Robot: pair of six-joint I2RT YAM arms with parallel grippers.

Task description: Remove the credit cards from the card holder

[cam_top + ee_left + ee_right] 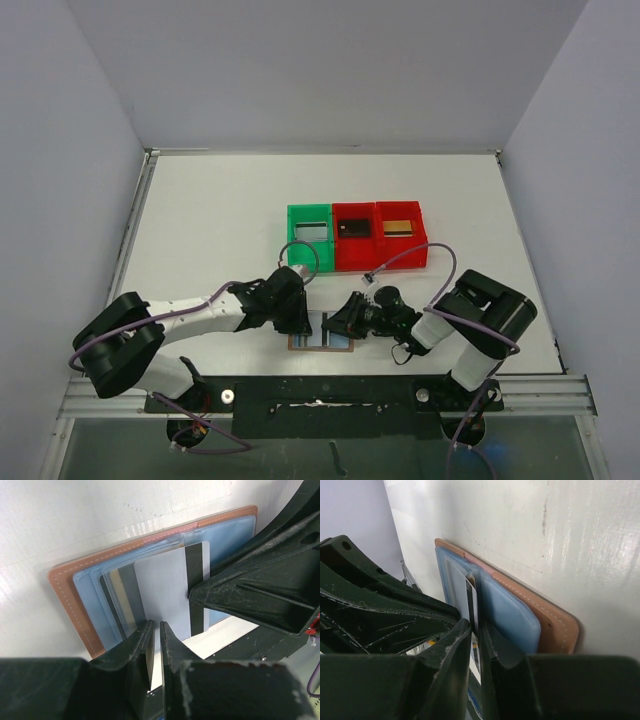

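Observation:
The card holder (322,343) lies open near the table's front edge, brown leather (65,595) around blue-grey pockets. A pale credit card (162,590) with a black stripe sticks out of a pocket. My right gripper (476,625) is shut on this card, which shows edge-on (472,597) between its fingers. Beside it in the pocket are a tan and a grey card edge (125,597). My left gripper (156,626) is shut to a thin slit, its tips at the near edge of the card and the holder (555,625). Nothing shows between them.
Behind the arms stand a green bin (292,232) and two red bins (355,262) in a row. They hold a silver-grey card (312,231), a black card (352,227) and a gold card (398,228). The right gripper's fingers (250,595) crowd the left wrist view.

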